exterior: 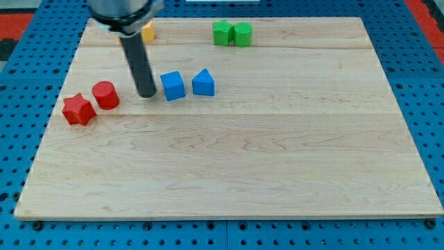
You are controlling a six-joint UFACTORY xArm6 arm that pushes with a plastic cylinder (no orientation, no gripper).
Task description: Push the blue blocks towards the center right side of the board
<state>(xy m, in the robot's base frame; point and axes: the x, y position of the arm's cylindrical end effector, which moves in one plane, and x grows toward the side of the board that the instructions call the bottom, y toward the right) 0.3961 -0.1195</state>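
On the wooden worktop [229, 173], nearest at the left sit a red star block [78, 110] and a red cylinder [105, 94]. My tip [147, 94] stands just left of the blue cube [172, 85], with a blue triangular block [203, 82] beside it on the right. Farthest, two green blocks [232, 33] and a yellow block [147, 30]. No claw shows; the rod holds nothing.

My tip [147, 94] ends a straight, dark, glossy rod.

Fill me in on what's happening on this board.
My tip sits just to the view's left of the blue cube, with the blue triangular block a little further right. Both blues are left of centre, so the push rightward lies ahead. Two red blocks lie to the left, two green blocks and a yellow block near the top.
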